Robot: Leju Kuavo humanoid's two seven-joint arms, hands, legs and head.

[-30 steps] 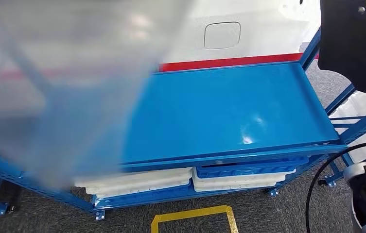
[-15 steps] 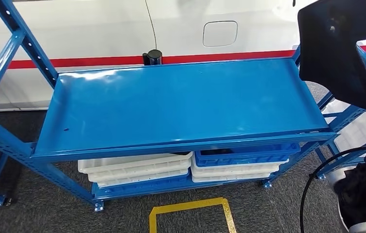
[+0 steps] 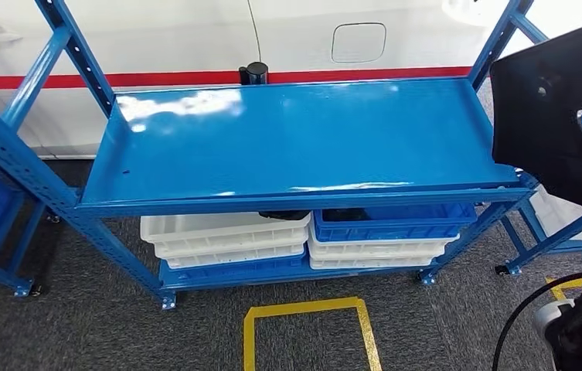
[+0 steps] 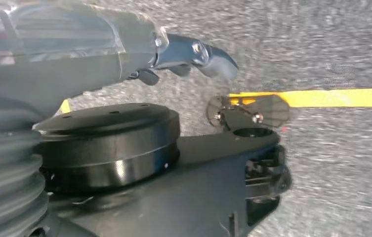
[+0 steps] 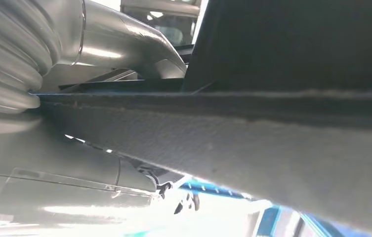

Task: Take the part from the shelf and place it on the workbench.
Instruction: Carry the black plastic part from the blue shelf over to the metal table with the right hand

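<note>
Three white bins (image 3: 226, 236) sit stacked on the lower level of the blue shelf (image 3: 303, 147), at the left, with a blue bin (image 3: 396, 224) over more white ones beside them to the right. Above them the broad blue top deck lies bare and glossy, and a small black cylinder (image 3: 255, 73) stands at its back edge against a white panel with a red stripe (image 3: 156, 79). A yellow floor marking (image 3: 307, 328) lies on the grey carpet in front. At the far right, the black part (image 3: 550, 108) hangs in the air beside the shelf's right end. In the right wrist view the right hand (image 5: 124, 44) lies against the part's edge (image 5: 272, 108) and appears to grip it, though its fingers are hidden. The left hand (image 4: 184, 54) hangs over the carpet with fingers loosely extended, holding nothing.
</note>
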